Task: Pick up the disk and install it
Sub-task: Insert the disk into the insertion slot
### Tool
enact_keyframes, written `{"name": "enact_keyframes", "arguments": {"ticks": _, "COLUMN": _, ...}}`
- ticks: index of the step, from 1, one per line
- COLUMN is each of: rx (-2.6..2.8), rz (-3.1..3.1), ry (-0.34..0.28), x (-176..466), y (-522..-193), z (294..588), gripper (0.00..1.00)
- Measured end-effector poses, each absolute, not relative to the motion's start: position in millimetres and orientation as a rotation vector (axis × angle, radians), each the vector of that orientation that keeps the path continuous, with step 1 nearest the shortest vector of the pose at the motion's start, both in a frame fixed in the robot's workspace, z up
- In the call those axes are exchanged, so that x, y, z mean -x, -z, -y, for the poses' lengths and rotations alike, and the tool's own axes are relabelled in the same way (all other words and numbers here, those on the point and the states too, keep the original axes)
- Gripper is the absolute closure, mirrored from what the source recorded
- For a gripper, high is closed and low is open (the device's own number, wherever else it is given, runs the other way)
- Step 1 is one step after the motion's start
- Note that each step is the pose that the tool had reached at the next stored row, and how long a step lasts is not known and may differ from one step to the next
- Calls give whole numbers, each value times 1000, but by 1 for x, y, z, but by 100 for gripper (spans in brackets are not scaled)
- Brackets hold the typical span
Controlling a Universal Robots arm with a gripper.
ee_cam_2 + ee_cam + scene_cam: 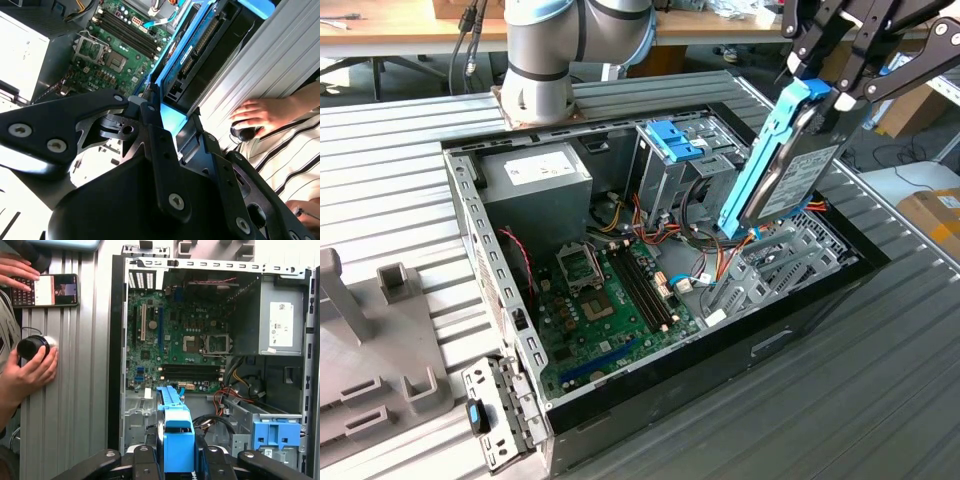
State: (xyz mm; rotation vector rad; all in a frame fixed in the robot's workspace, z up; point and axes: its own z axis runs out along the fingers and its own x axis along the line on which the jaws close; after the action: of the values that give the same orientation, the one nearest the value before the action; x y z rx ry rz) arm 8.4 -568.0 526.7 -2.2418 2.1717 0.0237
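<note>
Grey-metal disk (807,160) with light-blue rail (760,175), steeply tilted in the hand (828,98)

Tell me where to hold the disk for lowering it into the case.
By its upper end, coming from above, as the gripper holds it now, a finger on either side. The disk hangs on end, tilted, over the open case; that grip probably leaves its lower end and blue rail unobstructed.
</note>
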Motion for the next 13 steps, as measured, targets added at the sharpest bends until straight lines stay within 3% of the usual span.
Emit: {"name": "enact_keyframes", "arguments": {"ticks": 13, "rx": 2242, "rz": -2172, "ry": -24, "x": -11, "y": -527, "z": 568, "gripper": 63}}
